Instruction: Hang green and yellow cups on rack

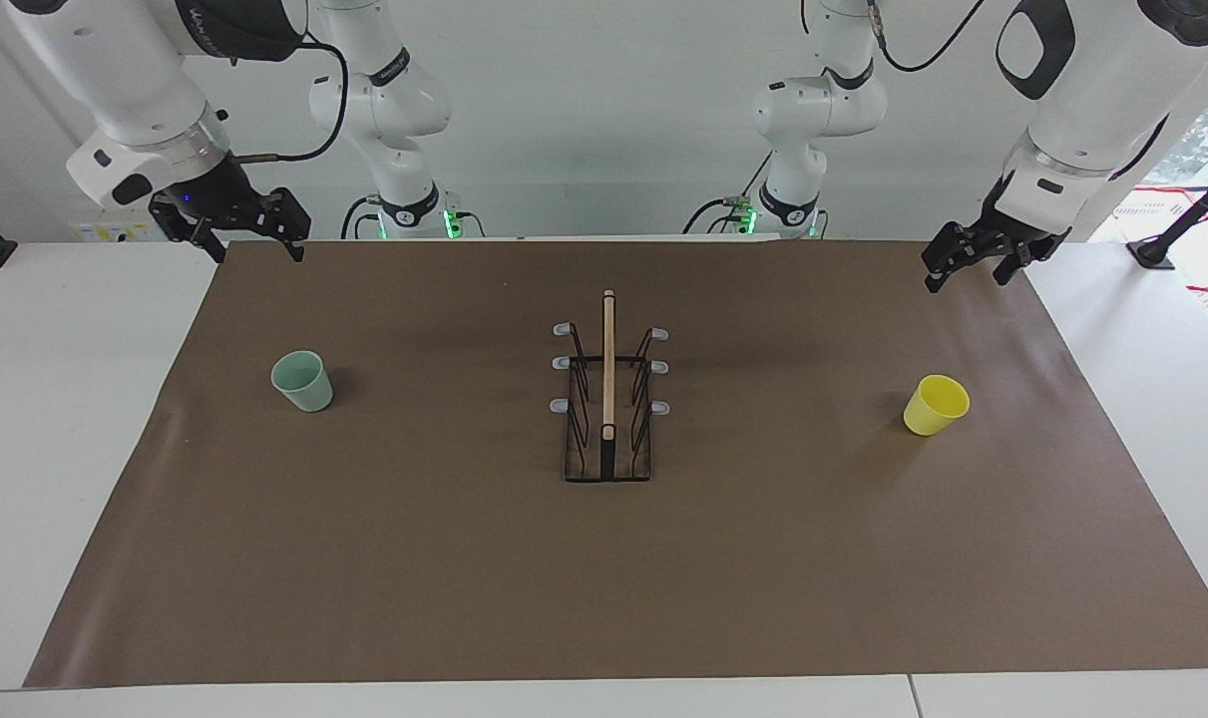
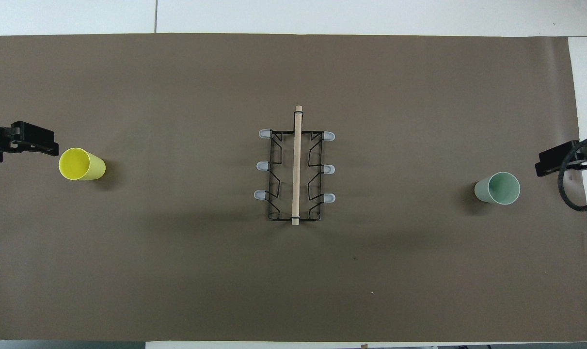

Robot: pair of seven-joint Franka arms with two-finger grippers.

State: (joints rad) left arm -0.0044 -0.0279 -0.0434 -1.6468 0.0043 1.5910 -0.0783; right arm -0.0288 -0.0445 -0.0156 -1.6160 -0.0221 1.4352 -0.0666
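While both arms hang up in the air at the two ends of the counter (image 1: 95, 479), nothing is in anyone's grip. The rack (image 1: 608, 404) sits square in the middle of the brown mat (image 1: 604, 578), its wooden centre bar (image 2: 296, 165) running away from the robots, three grey-tipped prongs (image 2: 264, 133) poking out on each side, every one of them bare.

Over at the right arm's end, there's the green cup (image 1: 302, 381), standing upright on the mat with its mouth open to the ceiling, well apart from the rack. The right claw (image 1: 249, 234) hovers over the mat's edge at that end, fingers spread wide, empty.

Swing to the left arm's end and the yellow cup (image 1: 936, 404) is there, also upright on the mat, also well clear of the rack. The two cups sit about level with the rack, one on each side. The left claw (image 1: 975, 264) is poised over the mat's edge at its own end, fingers parted, holding nothing.

From the overhead view, the left claw (image 2: 31, 143) shows just beside the yellow cup (image 2: 82, 164), and the right claw (image 2: 560, 160) near the green cup (image 2: 498, 188), though the facing view shows both claws raised well above them, touching nothing.
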